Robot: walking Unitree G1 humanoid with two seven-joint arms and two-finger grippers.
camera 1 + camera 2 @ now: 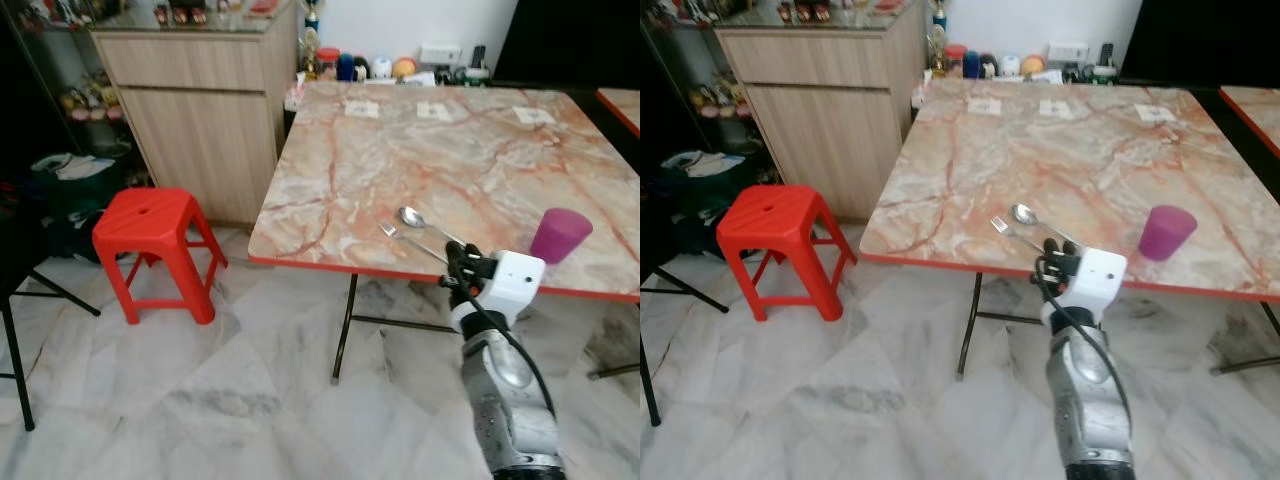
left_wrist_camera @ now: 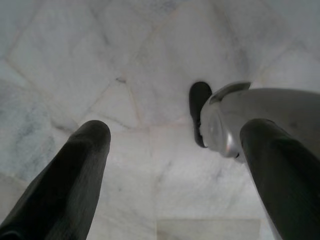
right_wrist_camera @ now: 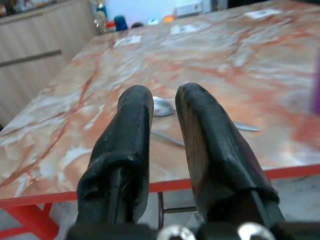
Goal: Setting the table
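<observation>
Two thin steel pieces, fork (image 1: 398, 236) then spoon (image 1: 412, 217), lie near the tabletop (image 1: 450, 150) front edge: light, stiff, slippery, best pinched mid-handle. Right hand (image 1: 459, 262) hovers just before them, fingers narrowly apart, empty; purple cup (image 1: 559, 235) stands rightmost.

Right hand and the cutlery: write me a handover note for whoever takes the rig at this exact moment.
Right hand: raised at the table's near edge, fingers nearly together with a narrow gap, holding nothing, pointed toward the cutlery.
Left hand: hangs idle over the floor, open, holding nothing.
Spoon and fork lie side by side on the marble table, near its front edge. Purple cup stands upright, off to their right.
Done: cutlery and cup are on the table.
Left: whether more settings follow cannot be told.
</observation>
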